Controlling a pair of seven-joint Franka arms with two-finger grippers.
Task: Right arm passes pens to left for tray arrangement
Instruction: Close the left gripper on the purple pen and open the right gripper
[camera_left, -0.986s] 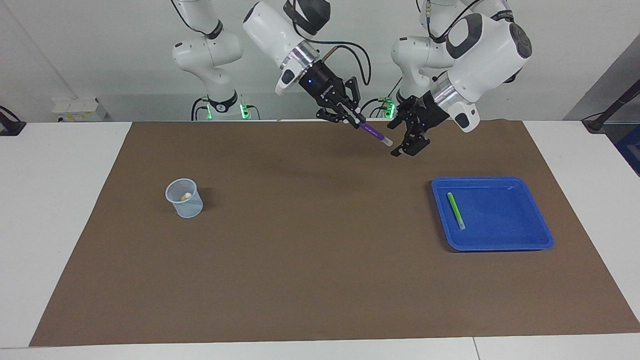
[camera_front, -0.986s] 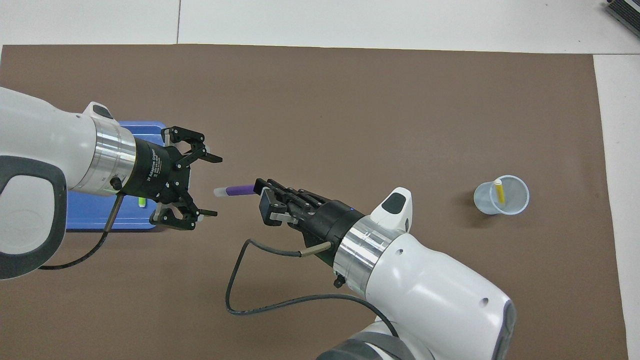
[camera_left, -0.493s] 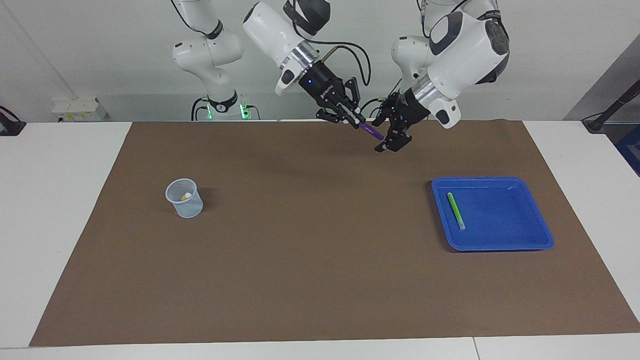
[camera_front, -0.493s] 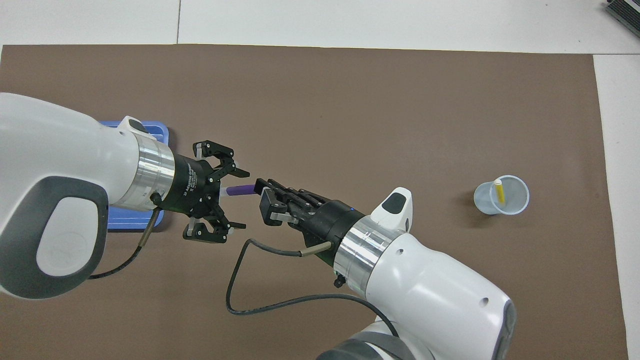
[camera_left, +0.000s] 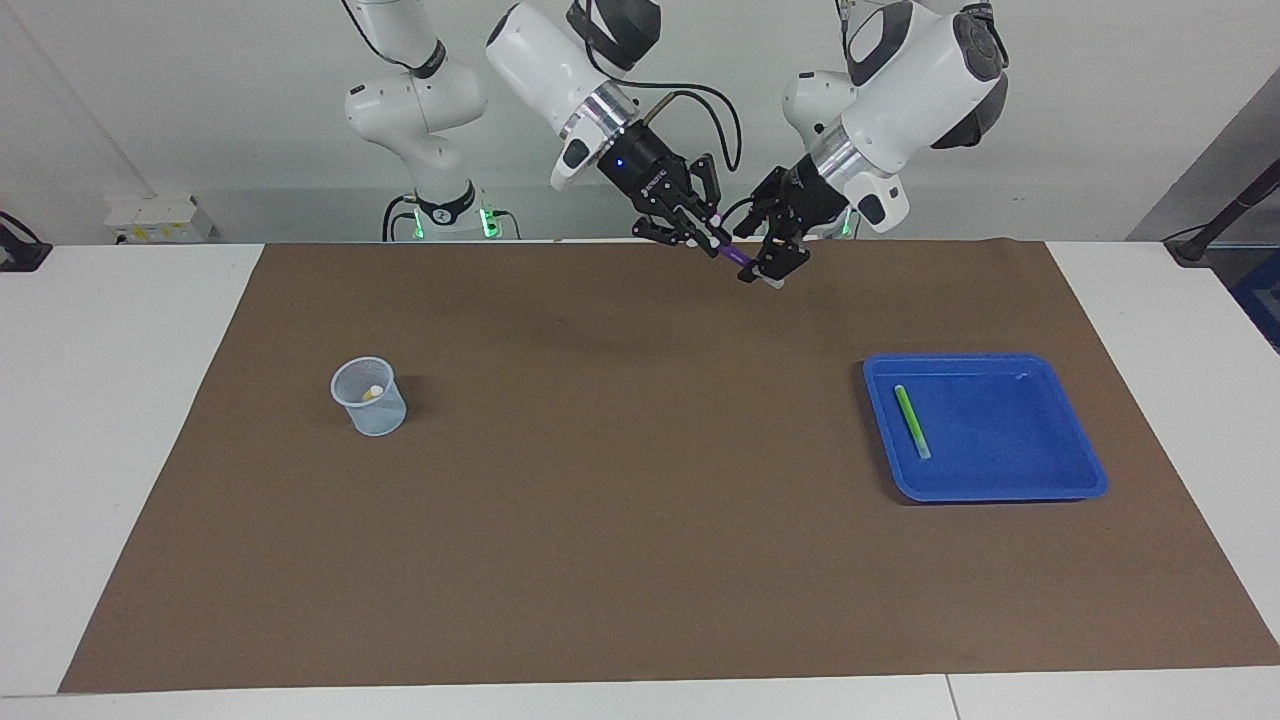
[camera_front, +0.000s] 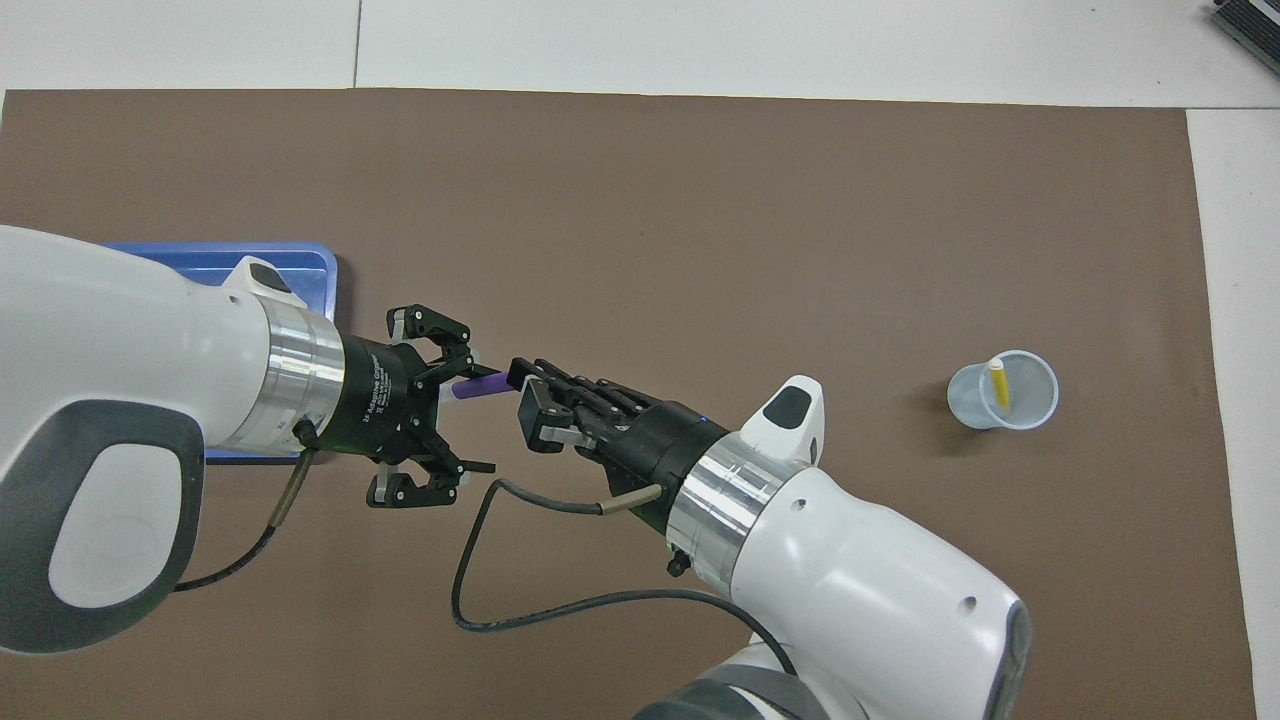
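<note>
- Holding the purple pen (camera_front: 478, 384) out in mid-air, the right gripper (camera_left: 712, 240) has its fingertips clamped on one end.
- The left gripper (camera_front: 455, 413) sits around the pen's free end, fingers apart and not gripping as far as I can see.
- The risk: if the right gripper lets go before the left one has a firm hold, the pen falls to the mat.
- The blue tray (camera_left: 1050, 485), below the left gripper toward that arm's end, holds a green pen (camera_left: 911, 421); a yellow pen (camera_front: 997, 383) stands in the mesh cup (camera_left: 370, 398).
</note>
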